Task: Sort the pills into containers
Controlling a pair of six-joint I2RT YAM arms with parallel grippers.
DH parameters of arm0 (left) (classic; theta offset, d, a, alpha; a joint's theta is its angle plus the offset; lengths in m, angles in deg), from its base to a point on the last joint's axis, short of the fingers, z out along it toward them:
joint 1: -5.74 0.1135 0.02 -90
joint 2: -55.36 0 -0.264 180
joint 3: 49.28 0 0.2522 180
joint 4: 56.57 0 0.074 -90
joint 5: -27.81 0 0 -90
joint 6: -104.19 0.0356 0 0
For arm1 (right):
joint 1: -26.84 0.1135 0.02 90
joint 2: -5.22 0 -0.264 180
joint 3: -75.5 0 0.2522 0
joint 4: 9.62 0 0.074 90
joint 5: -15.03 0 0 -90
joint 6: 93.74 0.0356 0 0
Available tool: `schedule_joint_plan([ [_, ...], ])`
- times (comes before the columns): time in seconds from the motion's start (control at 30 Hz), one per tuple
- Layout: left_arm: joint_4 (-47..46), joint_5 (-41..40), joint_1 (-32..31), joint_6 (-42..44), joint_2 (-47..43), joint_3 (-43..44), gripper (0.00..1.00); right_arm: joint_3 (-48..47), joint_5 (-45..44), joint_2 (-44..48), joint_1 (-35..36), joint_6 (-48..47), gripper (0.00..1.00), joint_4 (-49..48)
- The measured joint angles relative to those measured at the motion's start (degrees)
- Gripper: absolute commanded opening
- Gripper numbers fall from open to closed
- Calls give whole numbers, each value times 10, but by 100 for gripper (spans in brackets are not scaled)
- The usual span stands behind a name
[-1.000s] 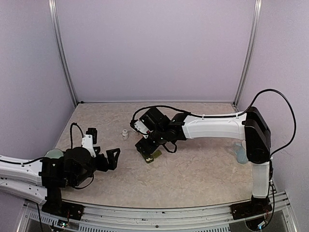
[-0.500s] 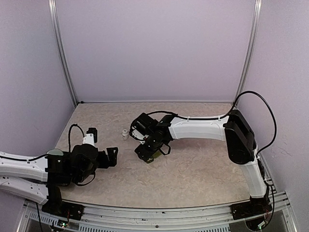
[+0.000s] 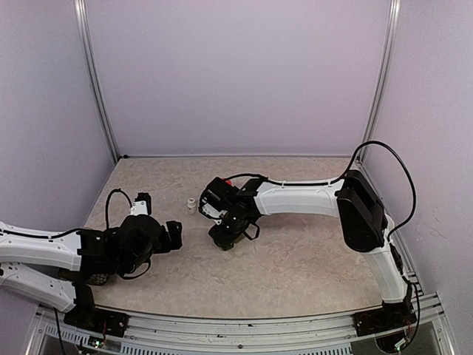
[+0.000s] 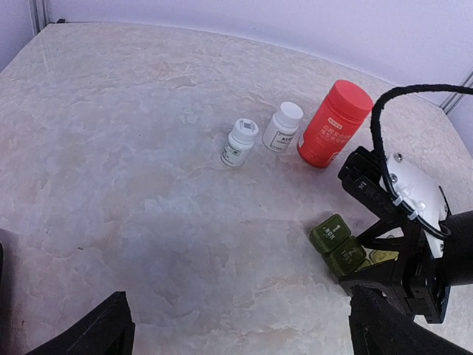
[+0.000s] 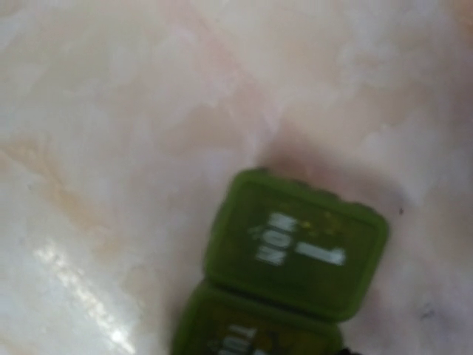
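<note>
The containers are a dark green strip lying on the marbled table. Their "MON" lid and "TUE" lid are closed. A third, yellowish compartment lies under the right gripper. My right gripper sits low over that end of the strip. Its fingers do not show in the right wrist view, but it is part open. My left gripper is open and empty, well short of the strip, and stands left of it in the top view. No pills are in view.
Two small white bottles and a taller red bottle stand upright behind the containers. The top view shows just one white bottle, and the right arm stretches across the middle of the table.
The right arm has come down onto the containers, now covering most of the strip. The left arm has edged forward and to the right.
</note>
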Motion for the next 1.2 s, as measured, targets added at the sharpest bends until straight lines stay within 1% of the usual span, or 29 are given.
schedule_joint_plan([
  [0.07, 0, -1, 0, -2, -3, 0, 99, -2, 0, 0, 0, 1, 54, 0],
  [0.23, 0, -1, 2, -4, -2, -1, 99, -2, -3, -1, 0, 5, 58, 0],
  [0.37, 0, -1, 3, -6, -1, -5, 99, -6, -6, -5, 0, 6, 58, 0],
  [0.5, -1, -1, 3, -6, -1, -9, 99, -21, -10, -17, 0, 5, 56, 0],
  [0.6, -2, 1, 3, -6, -1, -10, 99, -23, -10, -23, 0, 5, 50, 0],
  [0.73, -6, 11, 3, -3, -1, -12, 99, -21, -10, -23, 0, 3, 47, -3],
  [1.03, -37, 56, 10, 6, -11, -31, 99, 57, -16, 23, 0, -17, 42, -42],
  [1.2, -74, 120, 32, 14, -27, -50, 99, 111, -14, 57, 0, -34, 42, -64],
])
